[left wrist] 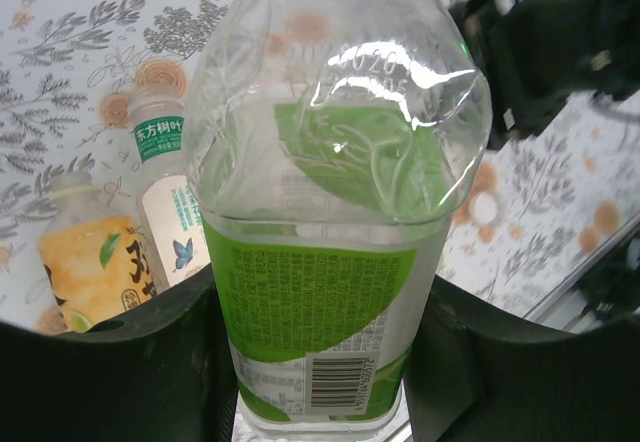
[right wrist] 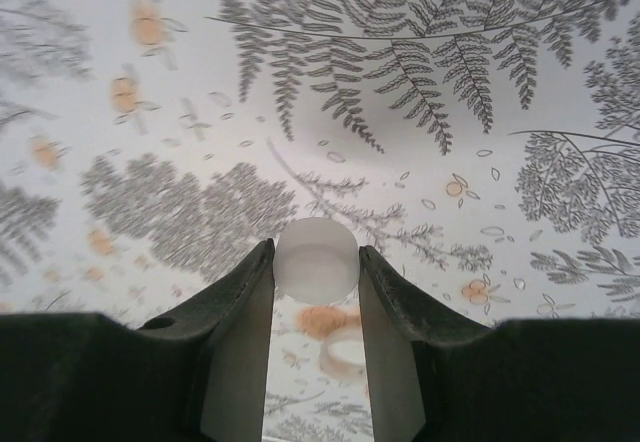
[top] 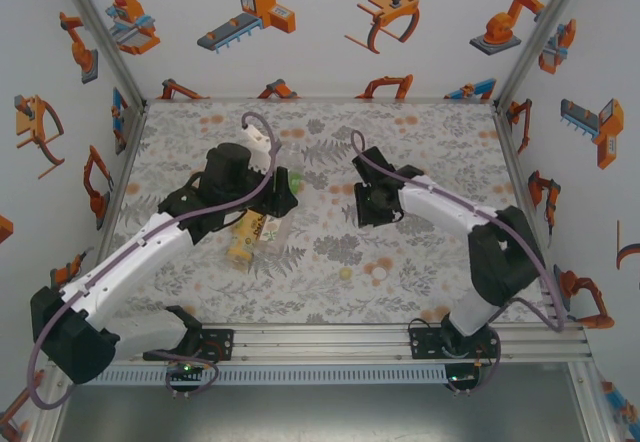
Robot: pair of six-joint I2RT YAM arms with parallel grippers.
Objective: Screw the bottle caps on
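Observation:
My left gripper (left wrist: 320, 367) is shut on the lower body of a clear bottle (left wrist: 335, 162) with a white-green label; its neck runs out of the top of the left wrist view. From above, that gripper (top: 283, 190) holds the bottle (top: 295, 180) left of the table's centre. In front of it lie a yellow-orange bottle (left wrist: 95, 272) and a bottle with a white label and green band (left wrist: 165, 202). My right gripper (right wrist: 316, 259) is shut on a whitish round cap (right wrist: 316, 252), pinched by its sides above the patterned table. From above, the right gripper (top: 362, 205) hangs right of the held bottle.
Two small round caps lie near the front of the table, one pale yellow (top: 345, 273) and one white (top: 379, 274). A translucent ring (right wrist: 345, 357) lies on the cloth under my right fingers. The two lying bottles (top: 252, 237) rest beside my left arm. Walls enclose three sides.

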